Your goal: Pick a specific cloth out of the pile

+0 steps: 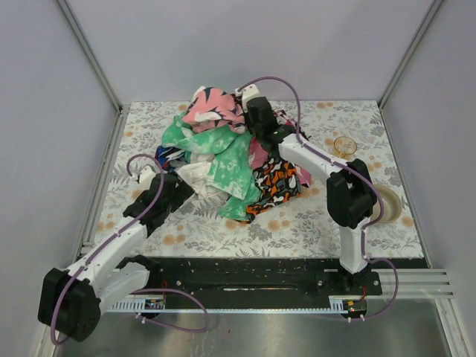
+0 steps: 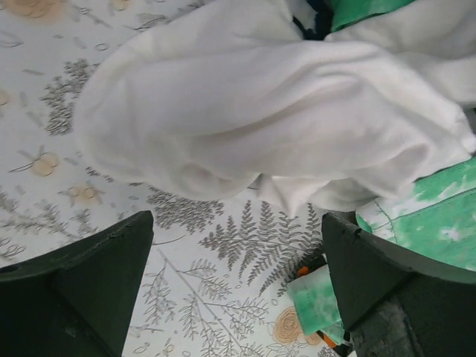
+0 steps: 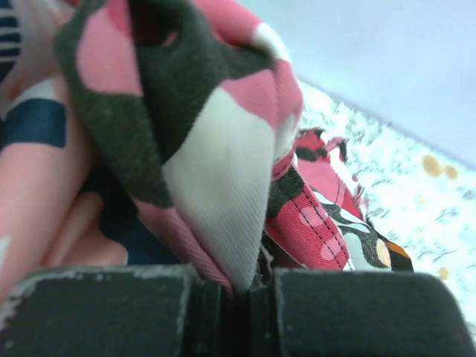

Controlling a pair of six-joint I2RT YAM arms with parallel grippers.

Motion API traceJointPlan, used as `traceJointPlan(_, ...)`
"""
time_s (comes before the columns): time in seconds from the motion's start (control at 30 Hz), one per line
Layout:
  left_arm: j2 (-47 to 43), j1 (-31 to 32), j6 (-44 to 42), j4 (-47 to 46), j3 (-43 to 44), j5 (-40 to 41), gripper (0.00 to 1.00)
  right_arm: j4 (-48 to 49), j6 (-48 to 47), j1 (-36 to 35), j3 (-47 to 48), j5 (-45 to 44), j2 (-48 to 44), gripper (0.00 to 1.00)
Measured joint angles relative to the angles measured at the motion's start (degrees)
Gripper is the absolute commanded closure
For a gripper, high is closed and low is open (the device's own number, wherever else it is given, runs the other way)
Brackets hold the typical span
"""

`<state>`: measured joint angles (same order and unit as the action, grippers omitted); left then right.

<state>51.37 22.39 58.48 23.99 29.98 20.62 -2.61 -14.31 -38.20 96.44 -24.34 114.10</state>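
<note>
Near-left of the pile (image 1: 223, 152), my left pincer (image 2: 234, 230) gaped before the white cloth (image 2: 275, 111); right pincer (image 3: 238, 301) clamped pink floral cloth (image 3: 216, 171). Next, I judged: advance, pinch.

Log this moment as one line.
left jaws open before white cloth | right jaws shut on pink floral cloth | white cloth not yet grasped

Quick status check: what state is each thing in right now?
White cloth: bunched, ungrasped, at edge of pile.
Pile: heaped, tangled.
Pink floral cloth: pinched, atop pile.
Left tool: open, empty, facing white cloth.
Right tool: shut on pink floral cloth.
</note>
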Motion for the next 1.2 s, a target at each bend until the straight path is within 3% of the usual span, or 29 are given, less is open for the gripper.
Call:
traceJointPlan(0.37, 19.69, 0.0, -6.62, -10.54, 10.38, -4.72, 0.01, -7.28, 21.18, 13.51, 2.01, 16.55, 8.76, 0.94)
traceJointPlan(0.67, 34.4, -0.09, -10.29, -14.27, 17.7, -8.59, 0.01, -6.05, 26.69, 16.24, 0.57, 21.97, 10.58, 0.85)
traceJointPlan(0.7, 35.85, -0.11, -10.91, -14.71, 18.82, -9.11, 0.05, -5.66, 26.99, 16.31, 0.22, 22.1, 10.56, 0.83)
traceJointPlan(0.73, 36.89, -0.13, -11.43, -14.97, 19.61, -9.73, 0.14, -5.2, 27.28, 16.37, -0.2, 22.14, 10.47, 0.82)
traceJointPlan(0.87, 41.16, -0.37, -13.68, -15.93, 23.43, -13.29, 0.72, -3.43, 28.06, 16.57, -1.86, 22.43, 10.05, 0.77)
traceJointPlan(0.9, 41.97, -0.37, -14.43, -15.82, 24.57, -13.99, 0.97, -3.15, 28.13, 16.57, -2.05, 22.38, 10.03, 0.76)
traceJointPlan(1.07, 40.89, -0.35, -19.06, -10.82, 28.06, -14.38, 1.0, -2.62, 28.61, 16.63, -2.54, 21.68, 9.99, 0.68)
traceJointPlan(1.2, 28.63, -0.31, -22.27, -8.07, 27.39, -12.74, 1.0, -2.49, 28.98, 16.61, -2.75, 20.76, 9.99, 0.66)
